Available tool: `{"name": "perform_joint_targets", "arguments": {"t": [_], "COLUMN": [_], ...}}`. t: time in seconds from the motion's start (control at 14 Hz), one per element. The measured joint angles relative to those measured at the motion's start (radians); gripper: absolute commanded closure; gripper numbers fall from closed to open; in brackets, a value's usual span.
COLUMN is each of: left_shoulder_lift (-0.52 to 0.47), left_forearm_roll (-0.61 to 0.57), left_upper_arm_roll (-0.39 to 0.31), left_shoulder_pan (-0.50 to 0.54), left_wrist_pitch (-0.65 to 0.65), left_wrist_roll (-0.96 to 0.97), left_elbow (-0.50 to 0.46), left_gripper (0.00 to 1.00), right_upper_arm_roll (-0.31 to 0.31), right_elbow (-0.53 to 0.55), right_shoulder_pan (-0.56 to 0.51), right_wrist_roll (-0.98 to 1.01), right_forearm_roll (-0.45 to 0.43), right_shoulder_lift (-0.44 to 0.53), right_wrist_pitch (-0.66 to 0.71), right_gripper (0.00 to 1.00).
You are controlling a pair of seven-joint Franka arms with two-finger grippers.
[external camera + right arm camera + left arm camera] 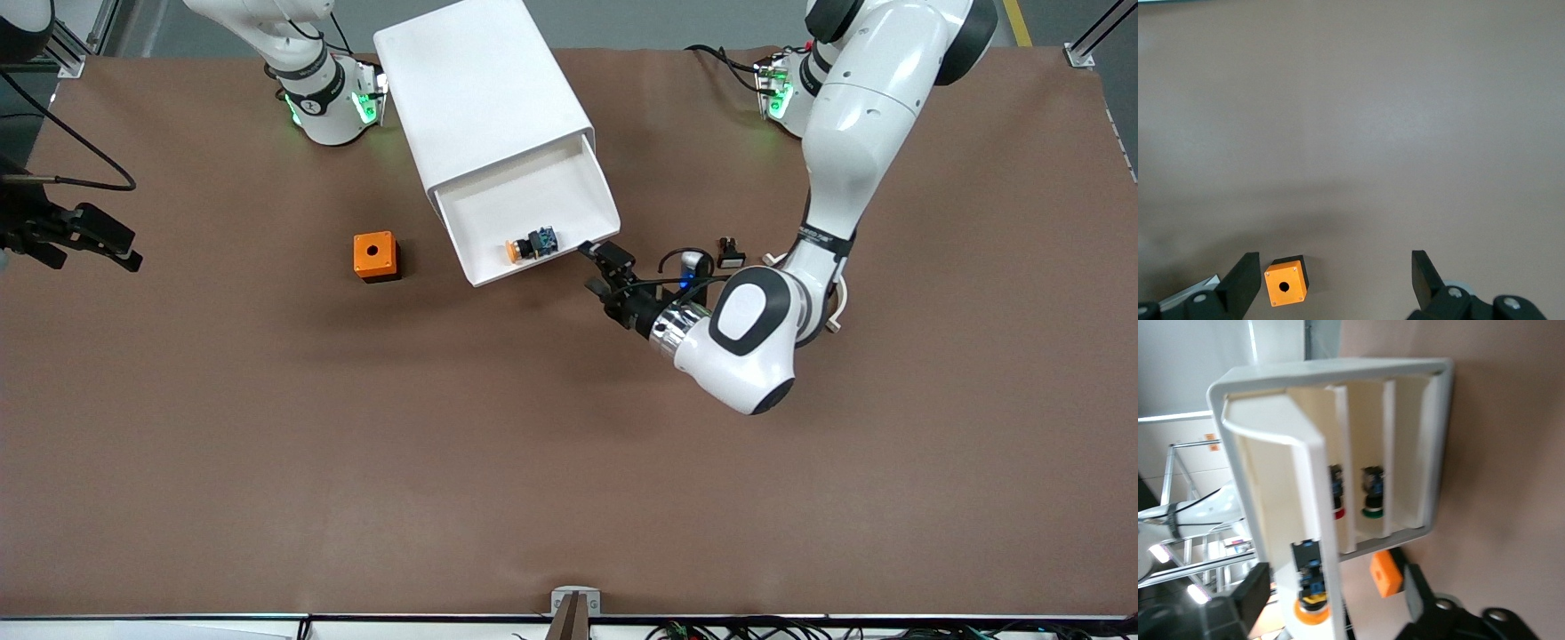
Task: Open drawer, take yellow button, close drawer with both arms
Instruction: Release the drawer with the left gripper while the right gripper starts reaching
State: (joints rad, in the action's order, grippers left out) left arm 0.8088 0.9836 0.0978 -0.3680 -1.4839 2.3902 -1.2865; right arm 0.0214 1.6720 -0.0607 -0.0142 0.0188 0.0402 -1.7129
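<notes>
The top drawer (507, 200) of the white cabinet (480, 80) stands pulled out. The button (532, 244), with an orange-yellow cap and a blue rear block, lies in it near the front lip. My left gripper (594, 267) is open at the lip's corner toward the left arm's end. In the left wrist view the lip (1308, 493) runs between the spread fingers (1251, 593) of the left gripper (1335, 600), with the button (1310, 597) just inside it. My right gripper (120, 249) hangs open and empty above the right arm's end of the table.
An orange cube (375, 256) with a round hole sits beside the drawer, toward the right arm's end; it shows far below the right gripper (1333, 267) as cube (1285, 283). A small black part lies beside the left arm. Lower drawers hold red and green buttons (1371, 495).
</notes>
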Motion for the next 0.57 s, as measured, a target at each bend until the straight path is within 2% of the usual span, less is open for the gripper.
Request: {"name": "perform_joint_targets", "arguments": {"t": [0.29, 0.57], "left_shoulder_lift": [-0.022, -0.043], "left_forearm_roll": [-0.122, -0.194], "left_upper_arm_roll": [-0.001, -0.004], "left_shoulder_pan": [0.048, 0.127], "left_wrist_pitch": [0.011, 0.016], "left_wrist_roll": [-0.055, -0.201], "left_elbow": [0.039, 0.048], "left_gripper": [0.01, 0.01], "right_upper_arm_roll": [0.000, 0.000], "right_elbow": [0.002, 0.002], "right_shoulder_pan": [0.019, 0.043], "right_wrist_roll": [-0.007, -0.139], "right_forearm_roll": [0.000, 0.000], "right_shoulder_lift": [-0.008, -0.010], "right_wrist_pitch": [0.007, 0.019], "right_gripper": [0.00, 0.00]}}
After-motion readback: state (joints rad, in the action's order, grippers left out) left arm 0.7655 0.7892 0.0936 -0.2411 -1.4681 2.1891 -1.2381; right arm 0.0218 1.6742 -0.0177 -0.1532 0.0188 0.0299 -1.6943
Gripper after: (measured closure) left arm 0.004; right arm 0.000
